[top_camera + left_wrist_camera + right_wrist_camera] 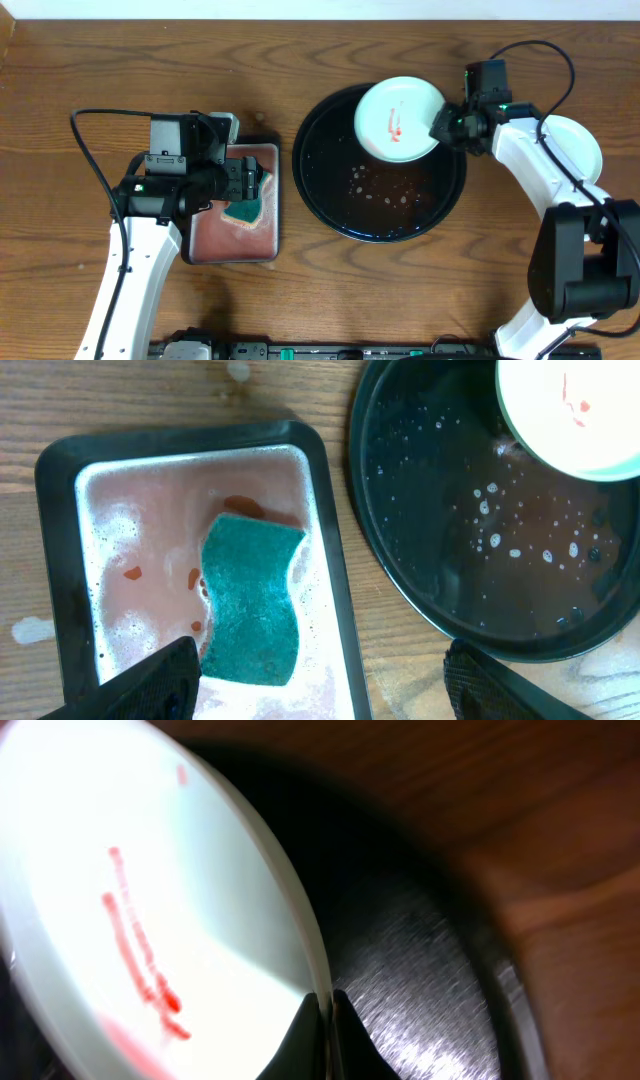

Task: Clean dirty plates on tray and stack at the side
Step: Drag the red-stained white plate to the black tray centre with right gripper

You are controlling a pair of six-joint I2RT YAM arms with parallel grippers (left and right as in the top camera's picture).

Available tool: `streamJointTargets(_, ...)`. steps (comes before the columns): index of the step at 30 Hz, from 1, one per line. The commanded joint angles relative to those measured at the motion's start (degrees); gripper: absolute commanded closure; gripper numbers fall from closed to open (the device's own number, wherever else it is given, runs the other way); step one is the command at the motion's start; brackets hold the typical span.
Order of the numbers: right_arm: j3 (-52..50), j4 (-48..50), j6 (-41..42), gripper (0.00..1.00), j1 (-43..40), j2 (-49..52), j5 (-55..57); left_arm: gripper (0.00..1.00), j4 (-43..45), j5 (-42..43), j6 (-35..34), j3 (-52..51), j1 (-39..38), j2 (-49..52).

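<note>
A pale mint-white plate (pixel 398 118) with red sauce smears is held tilted over the far part of the round black tray (pixel 330 205). My right gripper (pixel 443 126) is shut on the plate's right rim; the wrist view shows its fingers (pixel 325 1010) pinching the rim of the plate (pixel 150 920). The tray bottom holds soapy droplets. Another pale plate (pixel 580 150) lies on the table at the far right, partly under my right arm. My left gripper (pixel 320 680) is open above the small rectangular tray (pixel 60 560), just short of a green sponge (pixel 248 600).
The small rectangular tray (pixel 275 250) holds pinkish soapy water and stands left of the black tray. The sponge (pixel 246 208) lies in it. The black tray's rim (pixel 400 590) is close to my left gripper's right finger.
</note>
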Motion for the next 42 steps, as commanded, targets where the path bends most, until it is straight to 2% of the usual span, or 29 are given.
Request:
streamJointTargets(1,1.0,-3.5,-1.0,0.99,2.3,-0.7,-4.7,0.21,-0.2,0.7,0.6,-0.3,-0.2,-0.2)
streamJointTargets(6,0.9,-5.6,-0.7,0.99,5.0,0.6,-4.6,0.21,-1.1,0.7,0.6,-0.3,-0.1,-0.2)
streamJointTargets(19,0.9,-9.4,0.3,0.99,5.9,3.8,-3.5,0.21,-1.4,0.7,0.6,-0.3,-0.1,0.0)
streamJointTargets(20,0.9,-9.4,0.3,0.91,5.9,3.8,-3.4,0.21,-1.4,0.7,0.6,-0.3,-0.2,0.3)
streamJointTargets(22,0.9,-9.9,0.3,0.59,5.8,3.8,-3.4,0.21,-1.3,0.7,0.6,-0.3,-0.2,1.2)
streamJointTargets(23,0.9,-10.6,0.3,0.56,5.8,3.7,-3.4,0.21,-1.3,0.7,0.6,-0.3,-0.2,1.9)
streamJointTargets(27,1.0,-13.3,-0.9,0.50,5.5,1.2,-2.1,0.22,-1.2,0.7,0.6,-0.3,-0.1,5.4)
streamJointTargets(30,1.0,-15.1,-1.7,0.48,5.4,-2.4,2.6,0.39,0.0,0.7,0.6,-0.3,-0.1,8.3)
streamJointTargets(38,1.0,-16.5,-4.9,0.39,5.4,-14.9,6.6,0.41,0.9,-5.8,0.6,-0.3,-0.2,16.7)
streamJointTargets(42,1.0,-16.3,-5.2,0.36,5.4,-20.7,7.6,0.36,0.8,-7.3,0.6,-0.3,-0.2,21.7)
